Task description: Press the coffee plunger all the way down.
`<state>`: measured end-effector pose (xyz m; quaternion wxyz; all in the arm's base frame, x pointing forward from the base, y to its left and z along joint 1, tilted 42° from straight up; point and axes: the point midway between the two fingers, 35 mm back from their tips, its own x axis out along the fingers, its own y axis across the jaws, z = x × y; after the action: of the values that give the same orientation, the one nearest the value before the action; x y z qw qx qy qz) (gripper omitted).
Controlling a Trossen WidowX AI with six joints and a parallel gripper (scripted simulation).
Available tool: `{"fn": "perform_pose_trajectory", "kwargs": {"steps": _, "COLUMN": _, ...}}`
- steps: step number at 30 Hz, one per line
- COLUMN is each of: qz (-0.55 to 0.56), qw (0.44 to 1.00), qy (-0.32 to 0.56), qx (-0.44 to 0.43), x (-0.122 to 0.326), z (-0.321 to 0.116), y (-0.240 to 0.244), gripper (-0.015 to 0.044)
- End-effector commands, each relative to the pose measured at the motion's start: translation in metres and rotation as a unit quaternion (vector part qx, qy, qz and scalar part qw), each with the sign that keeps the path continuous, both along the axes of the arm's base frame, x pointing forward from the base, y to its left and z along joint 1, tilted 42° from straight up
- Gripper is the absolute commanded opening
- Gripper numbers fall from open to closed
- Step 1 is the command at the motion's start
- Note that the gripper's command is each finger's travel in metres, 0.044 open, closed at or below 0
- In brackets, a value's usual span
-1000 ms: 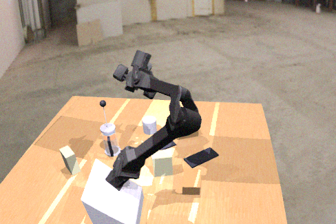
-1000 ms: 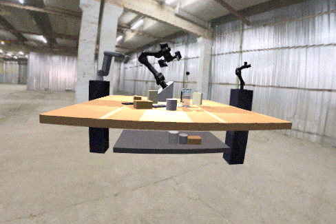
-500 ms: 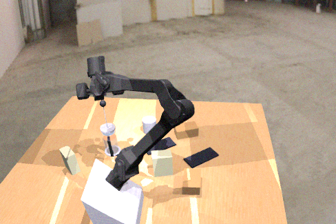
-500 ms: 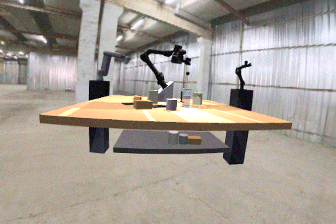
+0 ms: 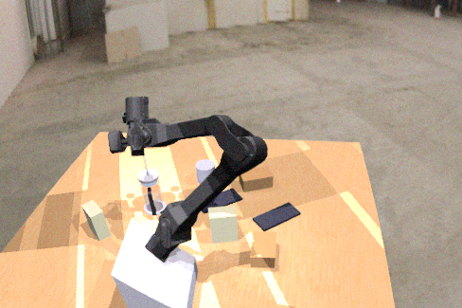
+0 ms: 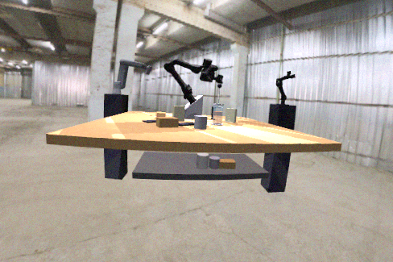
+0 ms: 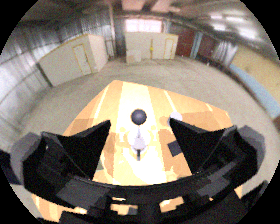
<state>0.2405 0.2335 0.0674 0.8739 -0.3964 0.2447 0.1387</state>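
Wooden tabletop [image 5: 308,255] carries everything. Landmark: coffee press [image 5: 151,193]. Nearest camera in top view, white block [image 5: 151,274] under arm base, near side of press. Pale green block [image 5: 96,219] left of press, bit nearer. Press stands upright on tabletop, thin rod rising to plunger knob [image 7: 139,116]. White cylinder [image 5: 204,170] right of press, slightly farther. Above press: gripper [image 7: 139,137], fingers spread wide, holding nothing, knob below and between them, not touching.
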Motion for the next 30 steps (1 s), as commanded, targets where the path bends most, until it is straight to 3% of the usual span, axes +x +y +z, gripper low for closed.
{"fn": "perform_pose_trajectory", "kwargs": {"steps": 1, "qz": 0.002, "qw": 1.0, "qy": 0.004, "qx": -0.005, "x": 0.004, "z": -0.006, "y": 0.0, "gripper": 0.044}}
{"fn": "perform_pose_trajectory", "kwargs": {"steps": 21, "qz": 0.002, "qw": 1.0, "qy": 0.002, "qx": -0.004, "x": 0.03, "z": -0.023, "y": 0.0, "gripper": 0.044}}
{"fn": "perform_pose_trajectory", "kwargs": {"steps": 30, "qz": 0.002, "qw": 1.0, "qy": 0.002, "qx": -0.004, "x": 0.03, "z": -0.023, "y": 0.0, "gripper": 0.0204}}
